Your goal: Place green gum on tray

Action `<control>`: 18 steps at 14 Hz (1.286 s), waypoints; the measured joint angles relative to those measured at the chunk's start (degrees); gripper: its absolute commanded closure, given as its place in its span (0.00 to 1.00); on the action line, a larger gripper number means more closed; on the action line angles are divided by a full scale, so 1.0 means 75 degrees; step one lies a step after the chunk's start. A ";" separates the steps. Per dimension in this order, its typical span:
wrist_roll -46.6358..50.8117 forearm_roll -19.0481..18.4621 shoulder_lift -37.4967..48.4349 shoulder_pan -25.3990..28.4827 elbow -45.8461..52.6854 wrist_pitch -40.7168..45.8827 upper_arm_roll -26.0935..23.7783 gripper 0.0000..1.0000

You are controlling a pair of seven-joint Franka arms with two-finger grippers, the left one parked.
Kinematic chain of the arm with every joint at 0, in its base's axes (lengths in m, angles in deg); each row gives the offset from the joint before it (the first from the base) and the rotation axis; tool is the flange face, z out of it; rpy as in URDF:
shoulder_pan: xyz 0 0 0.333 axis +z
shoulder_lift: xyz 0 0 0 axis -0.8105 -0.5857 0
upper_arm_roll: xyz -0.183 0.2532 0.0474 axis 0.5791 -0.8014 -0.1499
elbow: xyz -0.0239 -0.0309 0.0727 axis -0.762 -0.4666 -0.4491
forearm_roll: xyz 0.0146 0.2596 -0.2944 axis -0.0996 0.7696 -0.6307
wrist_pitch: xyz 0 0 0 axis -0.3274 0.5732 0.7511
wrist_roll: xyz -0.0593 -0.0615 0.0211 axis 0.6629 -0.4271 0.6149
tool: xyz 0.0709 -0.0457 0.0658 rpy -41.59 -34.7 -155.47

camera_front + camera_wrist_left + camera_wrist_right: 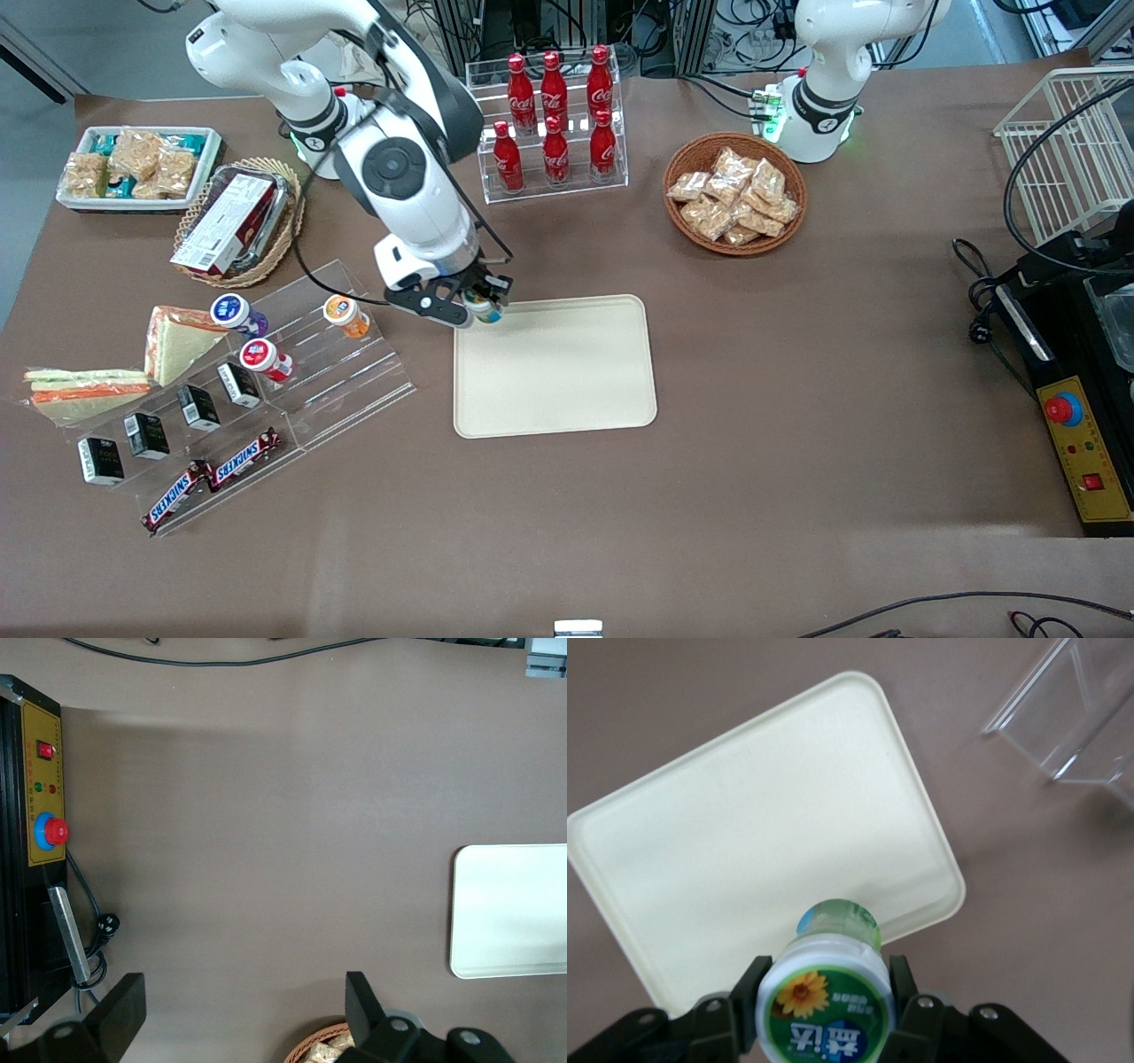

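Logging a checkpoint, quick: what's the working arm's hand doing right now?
Right arm's hand: shut on the green gum, held above the corner of the tray nearest the clear display stand.

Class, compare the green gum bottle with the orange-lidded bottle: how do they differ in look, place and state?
The green gum has a green lid with a yellow flower; the orange-lidded bottle has an orange one. The gripper holds the green gum above the tray's corner; the orange-lidded bottle rests on the clear stepped rack. Both are small, round-lidded bottles.
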 measured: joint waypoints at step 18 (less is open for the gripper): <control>0.0091 -0.0377 -0.0968 0.0041 -0.1458 -0.2778 0.0143 0.00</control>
